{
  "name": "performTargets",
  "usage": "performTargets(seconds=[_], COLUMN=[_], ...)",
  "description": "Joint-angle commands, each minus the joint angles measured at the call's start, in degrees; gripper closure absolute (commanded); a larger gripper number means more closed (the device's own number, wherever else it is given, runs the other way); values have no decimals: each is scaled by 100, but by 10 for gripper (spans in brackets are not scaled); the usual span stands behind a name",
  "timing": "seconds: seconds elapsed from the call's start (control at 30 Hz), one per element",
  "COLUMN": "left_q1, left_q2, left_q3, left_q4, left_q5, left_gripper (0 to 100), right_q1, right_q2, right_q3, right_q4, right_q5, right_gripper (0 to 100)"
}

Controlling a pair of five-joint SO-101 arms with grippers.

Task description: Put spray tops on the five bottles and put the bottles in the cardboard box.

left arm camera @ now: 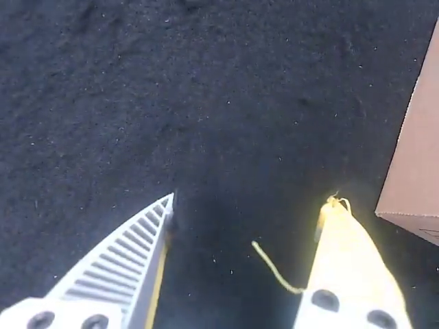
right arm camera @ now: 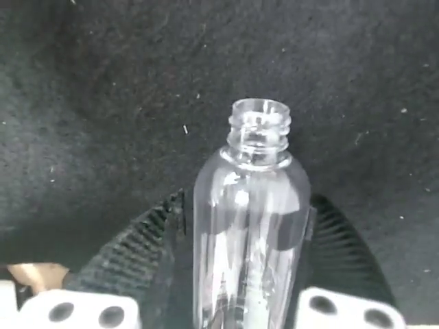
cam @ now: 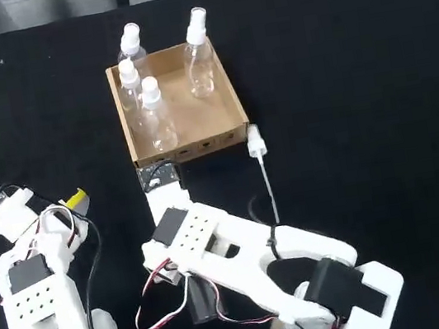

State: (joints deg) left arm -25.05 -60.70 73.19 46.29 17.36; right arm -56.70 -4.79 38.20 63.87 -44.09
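Clear plastic is sitting between the dark fingers of the right end effector [right arm camera: 244, 219]: we are seeing it closing around an uncapped bottle's body, not yet gripping it. The bottle's open threaded neck is pointing away from the wrist, over the black table [right arm camera: 82, 82]. From above, we are finding this end effector lying just in front of the near wall of the cardboard box [cam: 192, 148]. The left end effector [left arm camera: 251, 205] is hanging released, its white and yellow fingers spreading wide over the dark cloth, with a corner of the box showing near it. Four capped bottles [cam: 199, 72] are standing upright at the box. Three are plainly standing inside. The fourth is standing at the far left corner, where we cannot tell whether it is inside or just behind the wall. A loose spray top [cam: 255, 144] is lying on the table just beside the box's near right corner, its thin tube trailing back toward the arms.
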Motion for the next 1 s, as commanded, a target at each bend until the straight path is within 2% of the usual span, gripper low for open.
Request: performTargets(seconds=[0.0,0.13,0.3,0.4,0.53,0.77,0.97], left_q1=[-66,-66,-66,-66,-66,-57,-66], left_q2=[-132,-132,-132,-132,-132,-132,-132], left_q3=[-57,-57,-57,-57,-57,-57,-57], left_q4=[-97,-97,-97,-97,-97,-97,-97], left_q5=[44,44,44,44,44,44,44], left_gripper=[698,698,698,698,698,698,698], right_q1=[-88,-88,-62,132,413,501,501], right_q2=[4,13,4,-40,-40,-303,-1033], right_q3=[-295,-295,-295,-303,-303,-637,-620], right_q4=[-35,-35,-44,-35,26,941,1336], right_q5=[0,9,281,457,809,1574,1688], right_gripper=[766,782,906,943,948,949,949])
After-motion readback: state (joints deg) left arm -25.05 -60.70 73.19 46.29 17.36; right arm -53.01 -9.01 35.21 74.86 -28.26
